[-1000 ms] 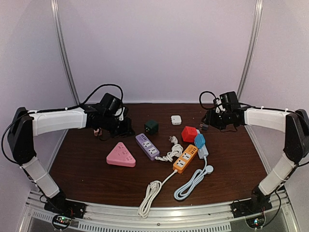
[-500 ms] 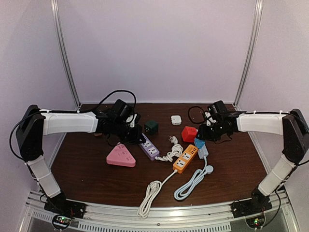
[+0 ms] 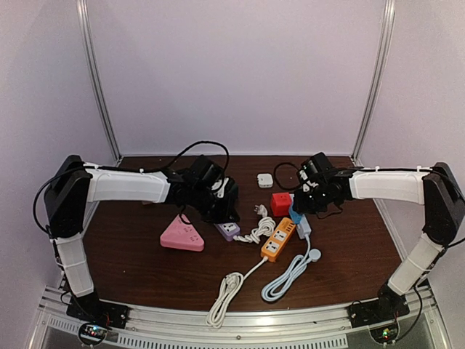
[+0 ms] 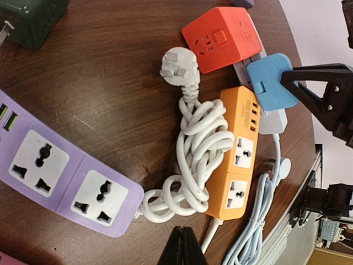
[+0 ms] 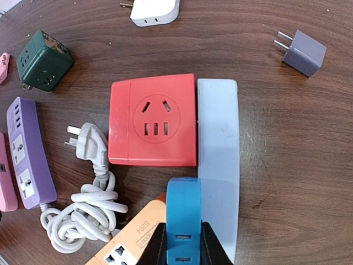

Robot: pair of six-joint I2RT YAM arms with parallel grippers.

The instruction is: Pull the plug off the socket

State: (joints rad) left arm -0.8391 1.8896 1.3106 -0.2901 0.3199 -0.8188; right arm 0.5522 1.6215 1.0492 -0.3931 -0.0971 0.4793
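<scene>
**Right gripper (image 5: 183, 245) clamped on the blue plug (image 5: 183, 212)**

Your right gripper pinches the blue plug by its two sides. The plug sits on the pale blue power strip (image 5: 218, 138), which lies against the red cube socket (image 5: 153, 120) and beside the orange power strip (image 4: 238, 160). Your left gripper (image 4: 181, 249) has its fingers pressed together, holding nothing, near the white coiled cord (image 4: 193, 165) and the purple power strip (image 4: 60, 176).

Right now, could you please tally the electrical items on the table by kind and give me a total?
Power strips: 3 (purple strip, orange strip, pale blue strip).
Triangular socket blocks: 1 (pink block).
Plug-in adapters: 6 (red adapter, blue adapter, green adapter, white adapter, grey adapter, small pink adapter).
Total: 10.
</scene>
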